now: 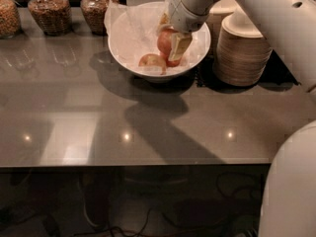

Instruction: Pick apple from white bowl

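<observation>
The white bowl (123, 48), lined with crinkled paper, stands at the back middle of the grey table. My gripper (171, 37) reaches into it from the upper right and is shut on the orange-red apple (165, 41), holding it a little above the bowl's bottom. One finger (180, 46) lies on the apple's right side. A paler yellow-pink apple (150, 60) lies in the bowl below left of it. A smaller dark red apple (173, 62) shows just under the held one.
A stack of beige disposable bowls (243, 51) stands right of the white bowl. Three glass jars (47, 11) of dry food line the back left. The table's front edge (133, 165) runs across the lower part of the view. My white arm fills the right side.
</observation>
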You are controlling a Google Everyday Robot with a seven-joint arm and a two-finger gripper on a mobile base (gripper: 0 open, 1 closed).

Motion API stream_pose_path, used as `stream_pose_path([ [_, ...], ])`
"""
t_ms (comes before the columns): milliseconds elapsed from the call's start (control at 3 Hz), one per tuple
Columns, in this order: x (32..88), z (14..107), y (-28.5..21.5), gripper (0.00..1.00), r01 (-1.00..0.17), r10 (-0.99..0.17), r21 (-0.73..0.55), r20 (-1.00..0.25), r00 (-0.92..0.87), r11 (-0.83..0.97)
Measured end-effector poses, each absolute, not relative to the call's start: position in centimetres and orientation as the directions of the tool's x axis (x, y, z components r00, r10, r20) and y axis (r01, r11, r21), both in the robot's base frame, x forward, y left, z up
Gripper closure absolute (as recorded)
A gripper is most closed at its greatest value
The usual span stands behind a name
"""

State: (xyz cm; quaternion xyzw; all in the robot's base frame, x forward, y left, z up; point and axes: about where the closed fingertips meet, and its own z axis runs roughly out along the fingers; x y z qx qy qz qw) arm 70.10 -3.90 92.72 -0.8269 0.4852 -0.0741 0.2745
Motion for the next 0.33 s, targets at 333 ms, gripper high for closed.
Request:
stream_pose_path([
  [333, 68.57, 96.37, -5.36, 1.0, -0.755, -0.824, -0.587, -0.247, 0.51, -0.292],
])
